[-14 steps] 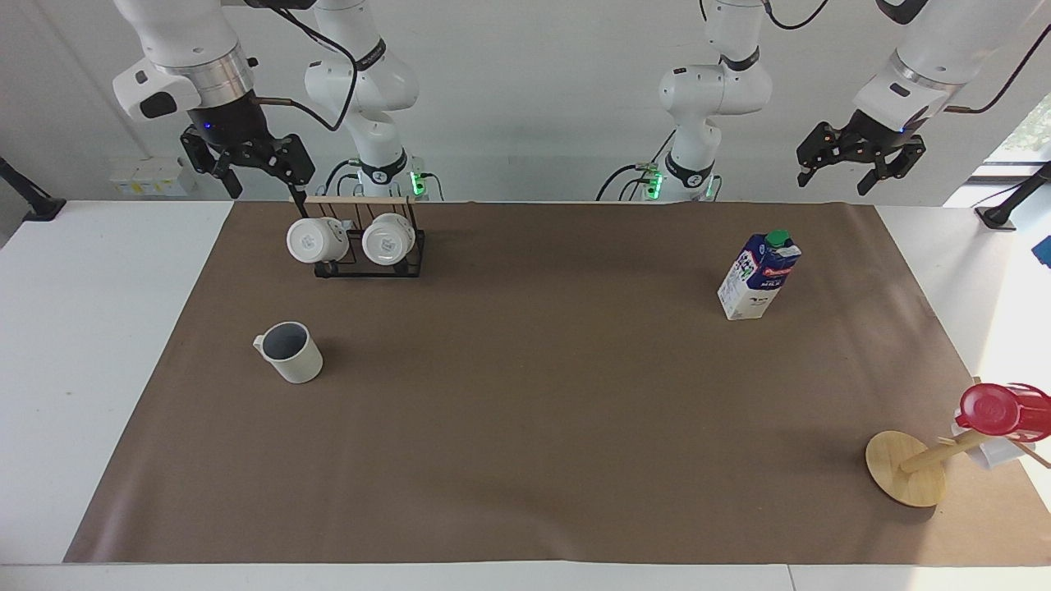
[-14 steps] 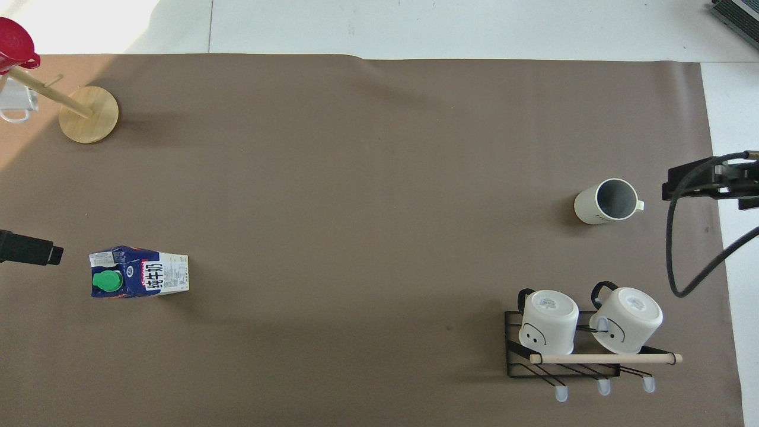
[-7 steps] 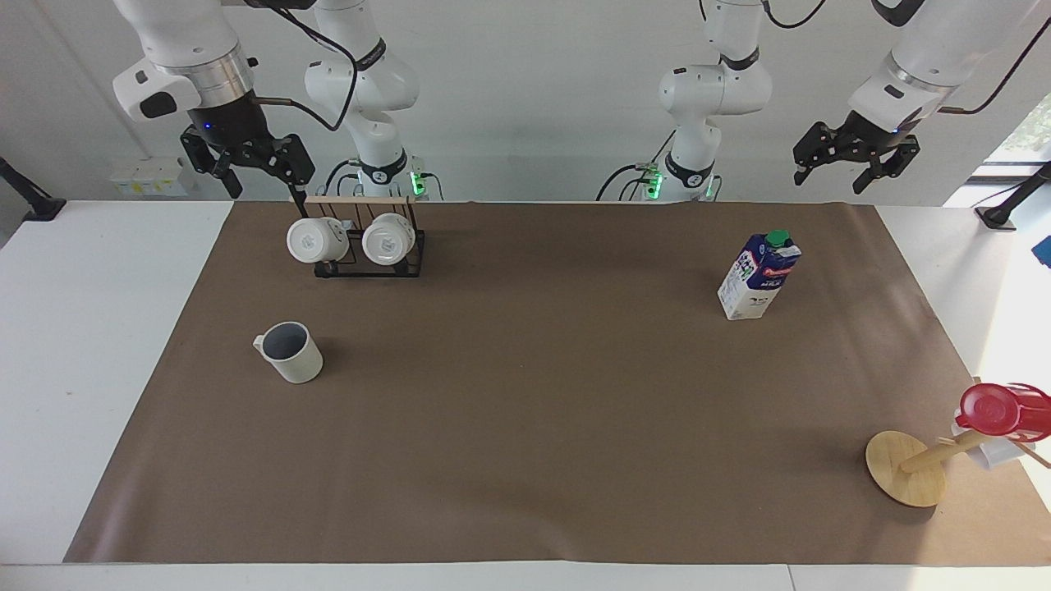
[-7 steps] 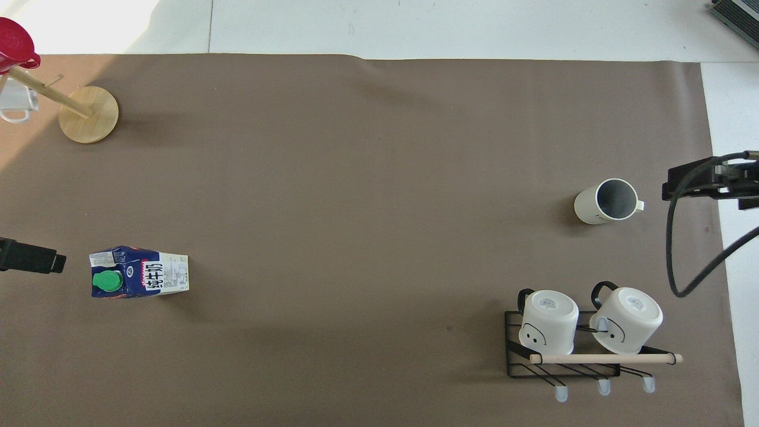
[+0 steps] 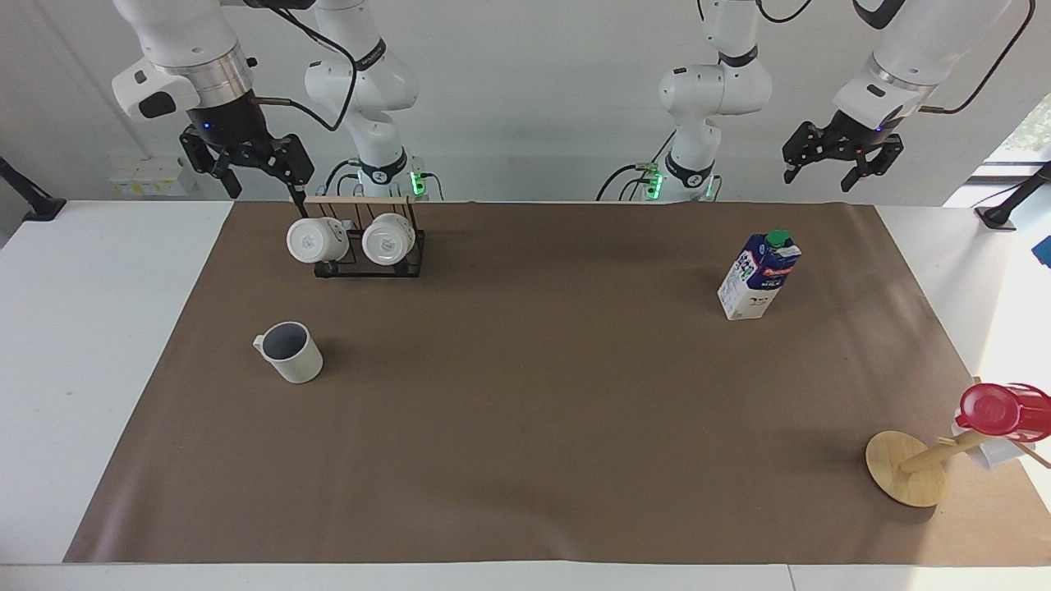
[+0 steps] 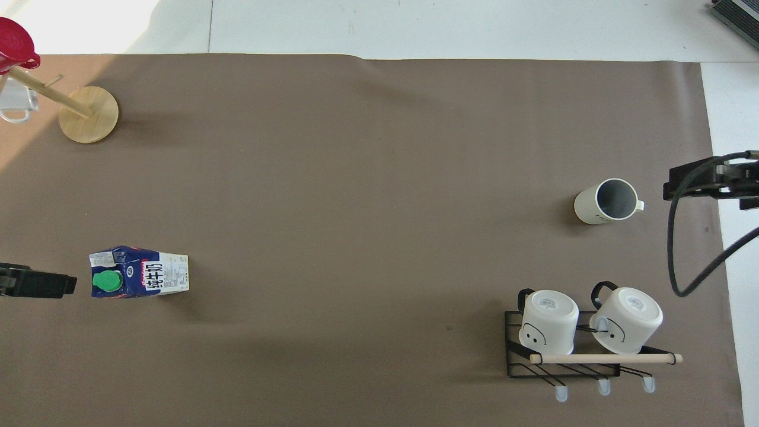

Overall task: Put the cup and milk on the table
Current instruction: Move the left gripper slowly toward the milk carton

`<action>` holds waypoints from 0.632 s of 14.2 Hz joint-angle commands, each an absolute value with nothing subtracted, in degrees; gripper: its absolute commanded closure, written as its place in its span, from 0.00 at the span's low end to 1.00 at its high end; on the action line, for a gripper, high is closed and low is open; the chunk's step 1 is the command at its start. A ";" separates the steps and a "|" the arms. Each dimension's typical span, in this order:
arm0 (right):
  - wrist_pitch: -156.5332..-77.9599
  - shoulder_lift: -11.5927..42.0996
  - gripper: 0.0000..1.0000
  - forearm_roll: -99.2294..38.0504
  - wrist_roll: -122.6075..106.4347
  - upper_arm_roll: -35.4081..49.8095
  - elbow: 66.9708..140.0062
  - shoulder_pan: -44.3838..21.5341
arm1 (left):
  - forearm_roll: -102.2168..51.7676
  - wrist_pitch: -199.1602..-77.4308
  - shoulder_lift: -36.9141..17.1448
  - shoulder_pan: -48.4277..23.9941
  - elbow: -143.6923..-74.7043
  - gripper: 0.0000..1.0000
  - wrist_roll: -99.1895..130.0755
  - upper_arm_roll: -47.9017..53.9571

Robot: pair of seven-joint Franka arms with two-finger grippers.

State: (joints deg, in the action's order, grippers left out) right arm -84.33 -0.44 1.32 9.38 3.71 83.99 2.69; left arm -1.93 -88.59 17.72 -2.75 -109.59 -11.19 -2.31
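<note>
The cup [image 5: 289, 351] [image 6: 608, 201], cream-white with a dark inside, stands upright on the table [image 5: 534, 410] [image 6: 379, 178] toward the right arm's end. The milk [image 5: 759, 275] [image 6: 139, 271], a blue and white carton with a green cap, stands upright toward the left arm's end. My right gripper [image 5: 264, 187] [image 6: 711, 181] hangs open and holds nothing, raised over the sheet's edge beside the cup. My left gripper [image 5: 825, 176] [image 6: 35, 284] is open too, up in the air beside the milk and clear of it.
A black wire rack [image 5: 369, 246] [image 6: 569, 344] with two white mugs sits near the robots, closer to them than the cup. A wooden peg stand [image 5: 907, 468] [image 6: 89, 112] carrying a red cup [image 5: 998, 410] [image 6: 15, 44] stands farthest from the robots at the left arm's end.
The left gripper has sunk a little and drawn back toward the robots, shifting slightly toward the table's middle. The right arm, cup and milk have stayed put.
</note>
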 commanded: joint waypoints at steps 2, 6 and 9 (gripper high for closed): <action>-84.29 -1.32 0.00 0.44 10.11 3.95 84.81 3.43 | -0.79 -91.58 20.65 -3.78 -113.82 0.00 -11.34 -2.55; -84.29 -1.32 0.00 0.44 10.11 3.87 84.82 3.34 | -0.79 -93.15 20.57 -3.78 -115.22 0.00 -11.08 -2.55; -84.11 -1.32 0.00 0.44 10.11 3.87 84.82 3.34 | -0.79 -94.48 20.57 -3.78 -116.63 0.00 -10.90 -2.46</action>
State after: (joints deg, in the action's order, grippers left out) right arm -84.33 -0.44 1.32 9.38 3.69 83.99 2.70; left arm -1.92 -92.51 19.07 -2.75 -114.17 -11.19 -2.11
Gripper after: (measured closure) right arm 0.000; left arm 0.000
